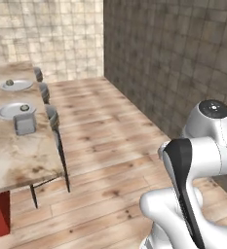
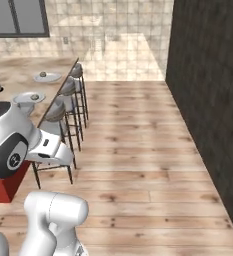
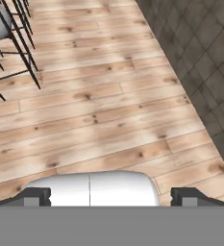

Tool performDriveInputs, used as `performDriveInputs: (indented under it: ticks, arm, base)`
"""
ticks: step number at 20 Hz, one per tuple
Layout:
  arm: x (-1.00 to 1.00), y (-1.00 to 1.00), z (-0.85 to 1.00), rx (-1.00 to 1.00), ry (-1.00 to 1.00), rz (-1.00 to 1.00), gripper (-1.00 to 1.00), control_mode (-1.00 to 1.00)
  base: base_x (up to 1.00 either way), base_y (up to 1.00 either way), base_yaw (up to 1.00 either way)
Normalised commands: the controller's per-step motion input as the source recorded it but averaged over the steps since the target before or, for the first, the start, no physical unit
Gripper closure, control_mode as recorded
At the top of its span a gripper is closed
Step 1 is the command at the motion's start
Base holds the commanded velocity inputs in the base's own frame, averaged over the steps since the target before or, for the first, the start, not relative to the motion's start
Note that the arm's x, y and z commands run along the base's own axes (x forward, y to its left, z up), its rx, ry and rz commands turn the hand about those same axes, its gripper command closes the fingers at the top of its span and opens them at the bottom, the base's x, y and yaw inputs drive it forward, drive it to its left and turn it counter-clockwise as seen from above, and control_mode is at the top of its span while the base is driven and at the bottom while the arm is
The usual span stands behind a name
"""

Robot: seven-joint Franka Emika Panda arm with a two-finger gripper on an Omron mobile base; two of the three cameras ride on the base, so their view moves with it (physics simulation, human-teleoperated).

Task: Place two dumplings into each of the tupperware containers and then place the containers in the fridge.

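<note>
Dumplings [image 1: 9, 82] sit on two white plates [image 1: 8, 111] at the desk's [image 1: 12, 151] far right, a tupperware container [image 1: 25, 122] just nearer. Gripper [image 3: 111, 197] hangs empty, fingers wide apart, over bare floor [image 3: 108, 110]. Loading hasn't begun, I judge; next, approach the desk.

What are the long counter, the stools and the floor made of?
The counter looks like polished stone, maybe marble: beige with brown cloudy blotches. The stools seem to have grey padded seats on thin black legs, probably metal. The floor looks like wooden planks: you can see grain lines, dark knots and seams between boards.
</note>
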Motion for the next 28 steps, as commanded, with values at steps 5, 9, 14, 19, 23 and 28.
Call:
performDriveInputs:
  ticks: [5,9,14,19,23,28]
  arm:
    - [0.00,0.00,0.00,0.00,0.00,0.00,-1.00,1.00]
    - [0.00,0.00,0.00,0.00,0.00,0.00,-1.00,1.00]
    - [0.00,0.00,0.00,0.00,0.00,0.00,-1.00,1.00]
    - [0.00,0.00,0.00,0.00,0.00,0.00,-1.00,1.00]
    - [0.00,0.00,0.00,0.00,0.00,0.00,-1.00,1.00]
    - [0.00,0.00,0.00,0.00,0.00,0.00,-1.00,1.00]
  base:
    - [1.00,-0.63,0.31]
    - [1.00,-0.78,0.27]
    - [1.00,-0.79,0.29]
    - [1.00,-0.83,0.41]
    - [0.93,-0.71,0.50]
    - [0.75,-0.61,0.59]
